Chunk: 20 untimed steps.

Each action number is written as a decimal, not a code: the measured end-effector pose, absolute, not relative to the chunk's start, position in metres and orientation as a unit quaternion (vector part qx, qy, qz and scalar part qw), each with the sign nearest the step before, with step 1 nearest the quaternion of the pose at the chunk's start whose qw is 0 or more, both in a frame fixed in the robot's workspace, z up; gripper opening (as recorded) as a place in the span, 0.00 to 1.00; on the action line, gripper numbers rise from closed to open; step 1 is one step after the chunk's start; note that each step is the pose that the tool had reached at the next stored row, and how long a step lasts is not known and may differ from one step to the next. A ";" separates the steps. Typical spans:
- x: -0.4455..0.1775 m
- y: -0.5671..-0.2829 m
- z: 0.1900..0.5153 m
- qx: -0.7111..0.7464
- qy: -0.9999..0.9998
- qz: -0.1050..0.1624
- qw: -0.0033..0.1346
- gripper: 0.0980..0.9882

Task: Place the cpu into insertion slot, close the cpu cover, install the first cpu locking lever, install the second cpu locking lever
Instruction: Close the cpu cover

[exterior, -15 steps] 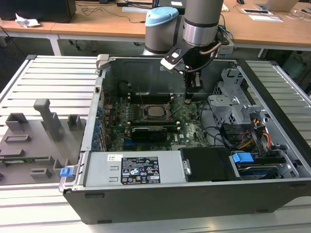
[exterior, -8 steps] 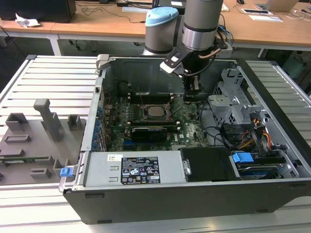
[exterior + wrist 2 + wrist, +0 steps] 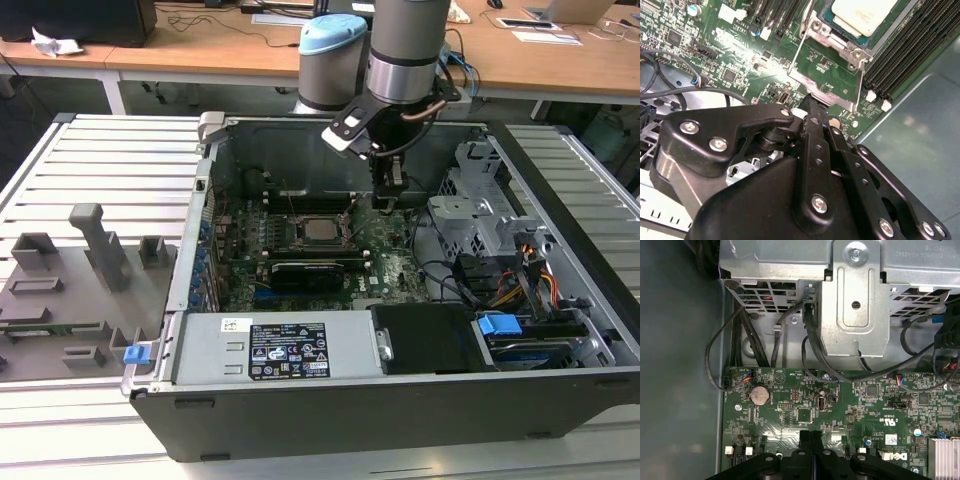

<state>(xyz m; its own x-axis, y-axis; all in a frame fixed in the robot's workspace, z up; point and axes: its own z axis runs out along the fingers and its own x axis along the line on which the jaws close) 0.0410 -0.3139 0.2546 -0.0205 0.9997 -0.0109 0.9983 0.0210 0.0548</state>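
1. In the exterior view, an open computer case (image 3: 400,425) is seen lying on a slatted counter (image 3: 100,150), with the arm lowered into it from above. The pincer (image 3: 388,200) is placed just beside the chip (image 3: 320,230), on the exterior view's right of it.
2. In the second wrist view, the chip (image 3: 867,15) is shown seated in the socket (image 3: 826,29), silver top up and uncovered. The cover (image 3: 825,86) is seen swung up off the socket, its free edge at the tips of the pincer (image 3: 812,102). Whether tip and edge touch cannot be told.
3. Long black memory slots (image 3: 900,55) are seen next to the socket.
4. In the first wrist view, the other side of the board is shown: a coin battery (image 3: 759,395), black cables (image 3: 812,345) and a grey metal drive cage (image 3: 855,305).
5. In both wrist views the fingers of the pincer (image 3: 810,436) are seen pressed together, with nothing visible between them.
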 end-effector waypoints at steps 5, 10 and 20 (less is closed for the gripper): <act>0.038 -0.314 0.254 0.699 0.714 0.016 0.023 0.01; 0.034 -0.314 0.254 0.699 0.714 0.016 0.023 0.01; 0.027 -0.314 0.254 0.699 0.714 0.016 0.023 0.01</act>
<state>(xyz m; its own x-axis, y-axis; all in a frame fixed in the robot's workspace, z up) 0.0273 -0.3139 0.2544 -0.0205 0.9997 -0.0109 0.9983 0.0211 0.0549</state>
